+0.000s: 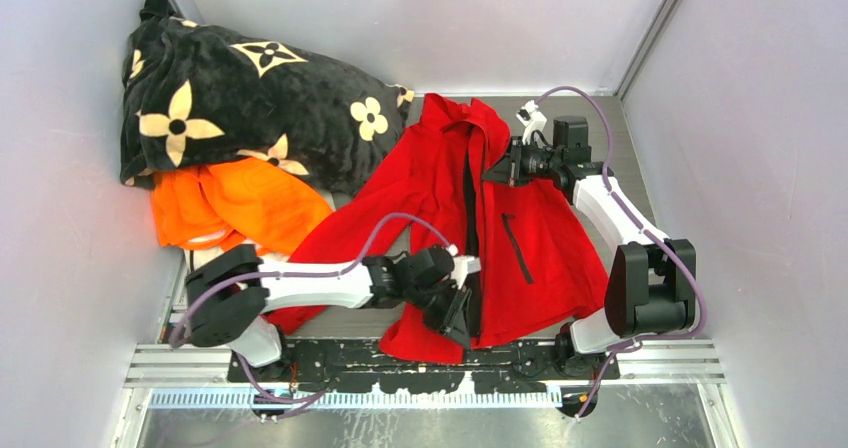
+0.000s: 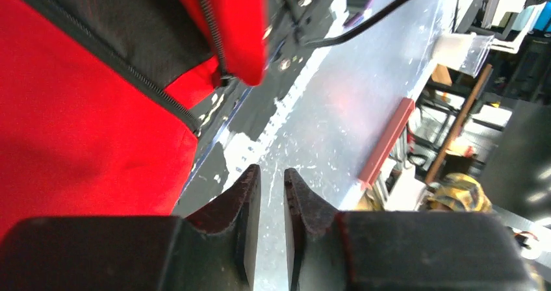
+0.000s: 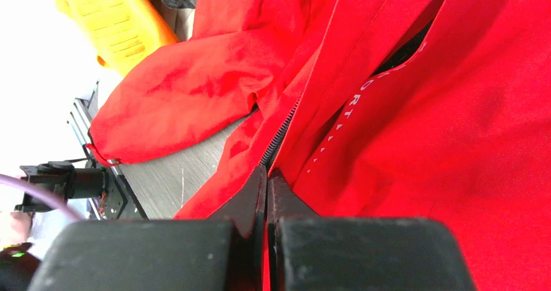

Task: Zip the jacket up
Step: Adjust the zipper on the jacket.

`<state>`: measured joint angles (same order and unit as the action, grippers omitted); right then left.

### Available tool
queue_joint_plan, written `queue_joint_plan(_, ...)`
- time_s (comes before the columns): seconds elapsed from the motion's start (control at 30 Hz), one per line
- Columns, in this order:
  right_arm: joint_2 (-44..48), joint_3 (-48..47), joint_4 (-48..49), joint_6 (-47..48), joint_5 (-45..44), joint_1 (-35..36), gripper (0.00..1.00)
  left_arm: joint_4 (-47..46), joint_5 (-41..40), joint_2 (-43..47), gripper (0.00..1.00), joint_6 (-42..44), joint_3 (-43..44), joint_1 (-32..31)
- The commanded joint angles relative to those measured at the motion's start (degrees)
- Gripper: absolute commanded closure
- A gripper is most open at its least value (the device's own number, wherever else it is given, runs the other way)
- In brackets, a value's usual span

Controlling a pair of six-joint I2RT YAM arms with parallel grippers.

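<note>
Red jacket (image 1: 450,218) lies flat mid-tabletop (image 1: 345,321), collar at the far end, hem at the near edge by the arm bases. Front is unzipped, with a dark lining strip showing down the middle. Dark pocket slit (image 1: 517,248) on the panel nearer the right arm. One sleeve runs diagonally toward the left arm's base.

Right gripper (image 3: 266,171) sits on the upper front edge just below the collar, fingers pressed together and clamped on the jacket. Red fabric shows pinched between them, right at the zipper teeth (image 3: 278,135). White lettering (image 3: 354,102) runs along the inner strip next to it; too blurred to read.

Left gripper (image 2: 271,174) is at the hem, near the bottom of the opening. Its fingers (image 2: 243,193) stand slightly apart and the gap is empty, holding nothing. In the left wrist view both zipper edges (image 2: 149,86) end just ahead and to the side of the tips, over the table's near edge. Can't tell if a finger brushes the cloth.

Orange garment (image 1: 235,203) lies crumpled beside the sleeve, on the left arm's side. Black flower-patterned blanket (image 1: 220,98) is heaped in the far corner behind it, overlapping the orange garment's top and touching the jacket's shoulder.
</note>
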<state>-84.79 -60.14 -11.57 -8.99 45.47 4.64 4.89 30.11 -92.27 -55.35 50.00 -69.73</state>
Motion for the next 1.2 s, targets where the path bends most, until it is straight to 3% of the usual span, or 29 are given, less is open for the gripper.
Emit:
queue_joint_plan(0.0,2.77,-0.86,3.05,0.03,2.27,-0.18,0.99,2.47,-11.27,8.34,0.76,10.17,2.62,1.04)
queue_joint_plan(0.13,2.52,-0.86,3.14,0.12,2.73,-0.22,0.99,-3.83,-25.48,13.32,0.64,15.73,0.5,1.65)
queue_joint_plan(0.2,2.47,-0.86,3.06,0.12,2.84,-0.25,0.99,-14.63,-31.59,15.27,0.55,17.33,-3.12,1.65)
queue_joint_plan(0.3,2.42,-0.77,3.09,0.12,3.16,-0.26,0.99,-27.75,-35.85,16.27,0.36,18.68,-8.34,1.67)
queue_joint_plan(0.37,2.28,-0.77,3.14,0.12,3.59,-0.29,0.99,-31.14,-35.89,15.33,0.31,18.77,-9.76,1.77)
queue_joint_plan(0.53,2.08,-0.77,3.06,0.27,3.75,-0.25,0.99,-25.81,-33.24,10.28,0.32,17.2,-6.16,2.32)
queue_joint_plan(0.83,2.15,-0.77,2.7,0.89,3.48,-0.38,0.98,-19.01,-31.95,2.38,0.44,10.7,-0.95,2.05)
queue_joint_plan(0.97,2.17,-0.78,2.66,0.91,3.57,-0.29,0.98,-18.9,-30.59,0.03,0.5,10.62,0.08,2.04)
queue_joint_plan(1.17,2.05,-0.86,2.52,1.0,3.66,-0.34,0.98,-19.12,-26.36,-3.39,0.5,10.19,2.19,2.0)
